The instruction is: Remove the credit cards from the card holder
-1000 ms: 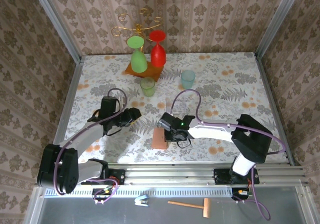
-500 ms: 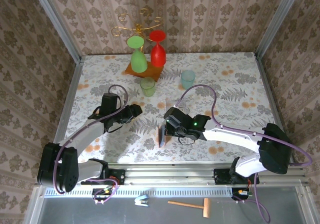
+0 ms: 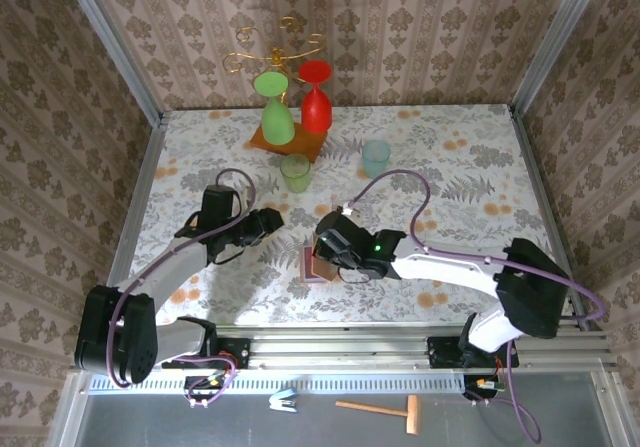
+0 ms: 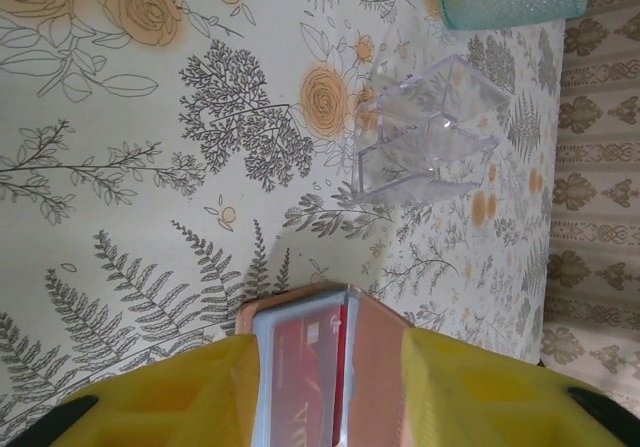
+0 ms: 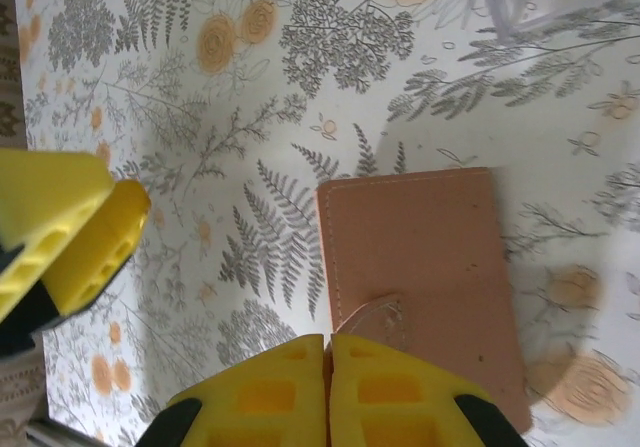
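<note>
Nearest us, the card holder (image 3: 318,265) lies toward the front of the flowered table (image 3: 450,147). The right gripper (image 3: 325,253) has its yellow fingers (image 5: 270,392) pressed together on a raised flap of the holder's tan, stitched cover. From the left wrist we see it partly open, with pale grey lining and the red credit cards (image 4: 305,367) tucked between the halves. The left gripper (image 3: 268,223) hovers near it, jaws apart, holding nothing. Farther back stand a clear box (image 4: 425,132), a green cup (image 3: 295,172) and a teal cup (image 3: 376,157).
</note>
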Robot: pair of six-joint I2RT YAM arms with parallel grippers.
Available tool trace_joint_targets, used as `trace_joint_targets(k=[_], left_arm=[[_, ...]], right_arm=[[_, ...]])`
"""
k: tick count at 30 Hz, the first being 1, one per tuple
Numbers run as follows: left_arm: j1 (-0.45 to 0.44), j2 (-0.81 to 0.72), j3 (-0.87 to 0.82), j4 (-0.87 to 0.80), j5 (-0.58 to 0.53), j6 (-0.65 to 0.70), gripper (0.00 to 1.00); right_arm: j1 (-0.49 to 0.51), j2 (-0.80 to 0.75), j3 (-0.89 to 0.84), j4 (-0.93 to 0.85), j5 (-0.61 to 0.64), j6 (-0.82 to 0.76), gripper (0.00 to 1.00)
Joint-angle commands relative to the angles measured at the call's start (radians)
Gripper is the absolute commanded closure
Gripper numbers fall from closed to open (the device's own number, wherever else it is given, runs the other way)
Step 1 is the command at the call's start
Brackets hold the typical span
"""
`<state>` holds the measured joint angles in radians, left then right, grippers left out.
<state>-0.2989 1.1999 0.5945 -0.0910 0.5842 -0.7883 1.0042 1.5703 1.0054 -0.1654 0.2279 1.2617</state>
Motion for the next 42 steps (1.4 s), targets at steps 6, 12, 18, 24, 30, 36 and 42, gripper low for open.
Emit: trace_joint_targets(k=[6,12,18,24,30,36,42], left_arm=[[0.026,-0.083,0.029,-0.081,0.021,0.049,0.57],[0.017,-0.070,0.030,-0.082,0.034,0.049,0.57],[-0.032,-0.032,0.031,-0.067,0.028,0.046,0.57],[-0.105,-0.008,0.025,-0.033,-0.002,0.020,0.58],[-0.202,0.020,0.012,0.032,-0.027,-0.032,0.61],[-0.306,0.064,-0.031,0.145,-0.059,-0.111,0.65],[-0.400,0.145,-0.056,0.246,-0.089,-0.169,0.67]], right_arm=[[0.002,0.074,0.116,0.057,0.174,0.099,1.00],[0.004,0.021,0.031,-0.047,0.243,0.222,1.00],[0.027,-0.036,-0.104,-0.114,0.235,0.344,1.00],[0.064,-0.085,-0.173,-0.140,0.229,0.377,1.00],[0.101,-0.057,-0.232,-0.104,0.178,0.421,1.00],[0.118,-0.055,-0.289,-0.088,0.167,0.453,1.00],[0.126,-0.084,-0.340,-0.093,0.165,0.438,1.00]])
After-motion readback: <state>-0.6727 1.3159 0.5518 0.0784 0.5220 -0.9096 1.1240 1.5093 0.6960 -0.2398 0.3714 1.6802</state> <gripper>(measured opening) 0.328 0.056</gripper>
